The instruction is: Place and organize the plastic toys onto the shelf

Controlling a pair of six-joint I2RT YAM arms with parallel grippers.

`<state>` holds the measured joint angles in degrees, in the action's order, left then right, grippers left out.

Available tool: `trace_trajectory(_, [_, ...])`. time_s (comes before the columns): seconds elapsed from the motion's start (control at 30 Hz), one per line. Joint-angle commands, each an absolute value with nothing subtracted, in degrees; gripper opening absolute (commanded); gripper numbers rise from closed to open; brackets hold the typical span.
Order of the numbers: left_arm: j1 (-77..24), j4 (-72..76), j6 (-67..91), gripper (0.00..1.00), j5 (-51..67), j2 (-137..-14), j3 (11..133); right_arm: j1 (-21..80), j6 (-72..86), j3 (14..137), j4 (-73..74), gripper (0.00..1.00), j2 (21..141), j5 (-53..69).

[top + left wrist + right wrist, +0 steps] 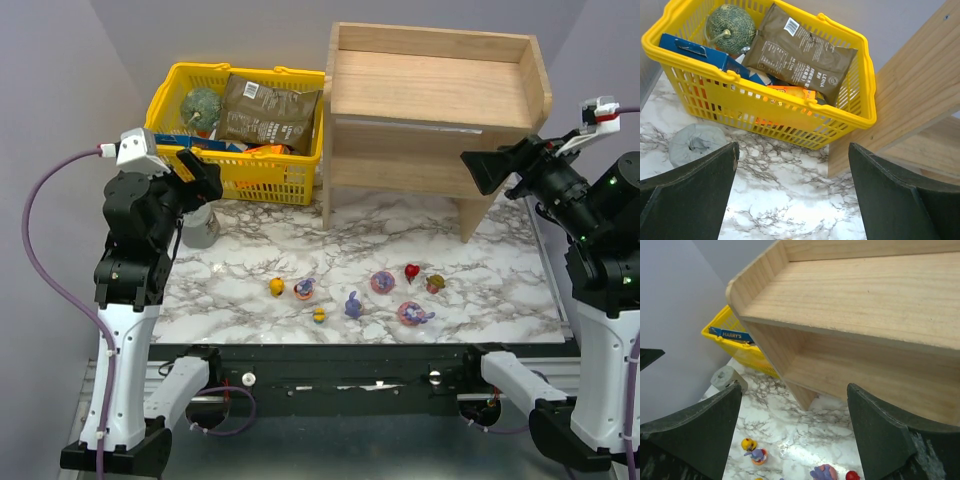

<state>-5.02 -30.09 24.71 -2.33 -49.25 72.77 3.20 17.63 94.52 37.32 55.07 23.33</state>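
From overhead I count eight plastic toys loose on the marble table in front of the shelf, with a strip of bare marble between them and its foot. They are purple-blue bunnies on pink bases among tinier yellow, red and tan pieces. The left gripper hangs left of the shelf at the yellow basket. The right gripper sits off the shelf's right front. Both are spread wide.

My left wrist camera shows no toys. It looks into the basket at a brown packet and a green ball. The shelf's side wall stands just beside the basket. The fingers are wide apart with nothing between them.

The right wrist camera shows both tiers of the shelf from the front, with the raised, rounded side wall. Four toys lie on the marble before it. Its jaws gape and hold nothing.
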Motion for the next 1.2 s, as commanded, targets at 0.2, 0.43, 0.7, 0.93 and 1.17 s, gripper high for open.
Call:
trace_trajectory(0.2, [-5.36, -29.97, 36.29, 0.99, -4.84, -45.35, 61.62, 2.9, 21.53, 85.97, 44.99, 0.94, 49.93, 25.74])
trace_trajectory(0.43, [-5.36, -26.72, 33.32, 0.99, -1.15, -43.16, 53.72, 2.99, 21.09, 73.58, 46.32, 0.94, 43.34, 29.08])
trace_trajectory(0.7, [-5.36, -19.7, 32.7, 0.99, -0.09, -41.57, 44.3, 3.25, 24.52, 57.32, 40.44, 0.95, 35.25, 31.9])
trace_trajectory(0.93, [-5.36, -16.18, 31.2, 0.99, 9.47, -45.25, 42.37, 6.93, 23.81, 49.14, 39.73, 0.94, 33.14, 28.67])
trace_trajectory(1.17, [-5.36, -13.98, 30.76, 0.99, 13.0, -46.49, 41.49, 28.8, 30.57, 45.35, 36.56, 0.84, 39.61, 6.71])
